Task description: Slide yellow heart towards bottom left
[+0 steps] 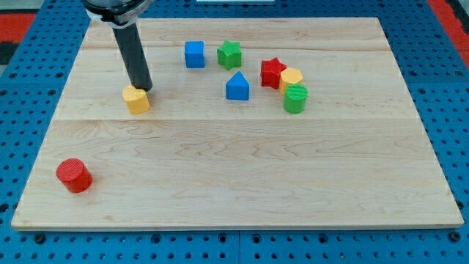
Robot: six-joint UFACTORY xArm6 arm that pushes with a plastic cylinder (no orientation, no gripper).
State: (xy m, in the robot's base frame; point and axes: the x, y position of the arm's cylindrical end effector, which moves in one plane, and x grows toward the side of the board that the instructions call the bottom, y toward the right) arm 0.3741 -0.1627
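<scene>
The yellow heart [136, 99] lies on the wooden board [234, 169] at the view's upper left. My tip [143, 89] stands right at the heart's upper right edge, touching it or nearly so. The dark rod rises from there to the view's top.
A red cylinder [74, 175] sits near the board's bottom left. At the top middle are a blue cube [194, 54] and a green star [229, 53]. Right of them cluster a blue house-shaped block [237, 86], a red star [272, 72], a yellow block [291, 78] and a green cylinder [295, 98].
</scene>
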